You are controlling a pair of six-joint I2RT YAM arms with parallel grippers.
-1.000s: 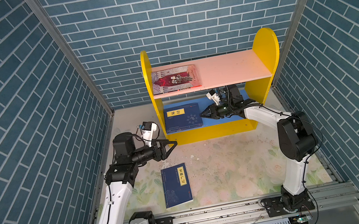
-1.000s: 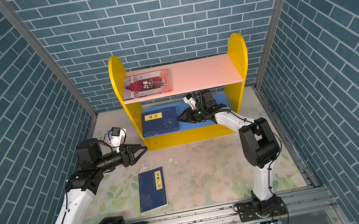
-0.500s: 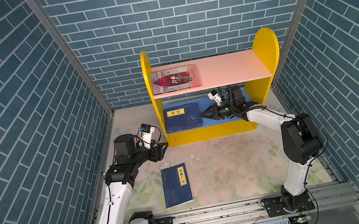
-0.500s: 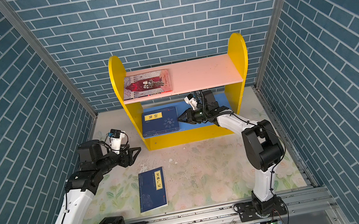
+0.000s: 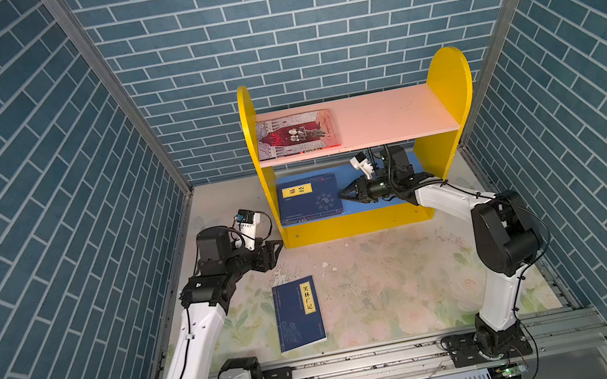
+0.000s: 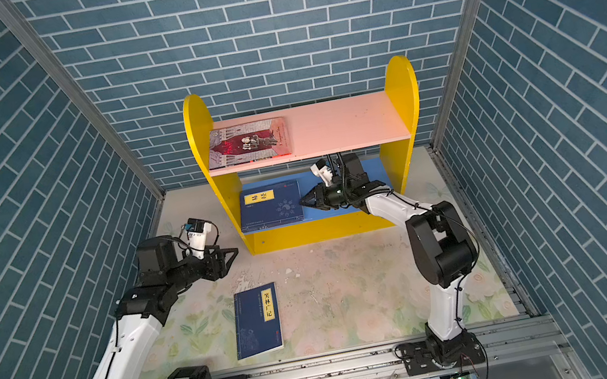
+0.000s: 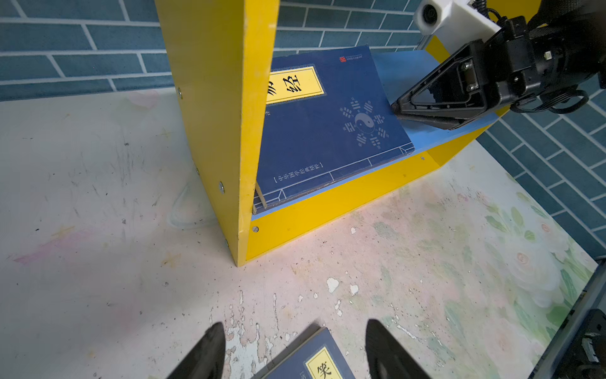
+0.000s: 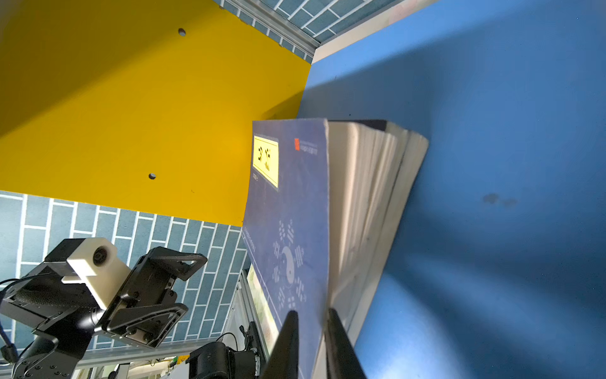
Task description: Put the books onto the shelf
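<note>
The shelf (image 5: 386, 117) stands at the back, yellow-sided with a pink upper board and a blue lower board (image 8: 492, 131). A grey-and-red book (image 5: 296, 135) (image 6: 249, 142) lies on the pink board. A stack of navy books (image 5: 309, 198) (image 6: 271, 206) (image 7: 328, 121) (image 8: 288, 203) lies on the blue board. My right gripper (image 5: 341, 194) (image 6: 302, 201) (image 7: 395, 108) (image 8: 310, 313) is still part open around the right edge of the top book's cover. Another navy book (image 5: 298, 313) (image 6: 257, 321) (image 7: 314, 357) lies flat on the floor. My left gripper (image 5: 277, 248) (image 6: 231, 256) (image 7: 295, 325) hangs open above its far corner, holding nothing.
Blue brick-pattern walls (image 5: 42, 202) enclose the floor on three sides, close behind the shelf. The floral mat (image 5: 395, 288) covers the floor in front of the shelf. A metal rail (image 5: 366, 361) runs along the front edge.
My left gripper has drawn back a little to the left and tipped down toward the floor book. The right gripper's jaws have narrowed around the top book's cover edge.
</note>
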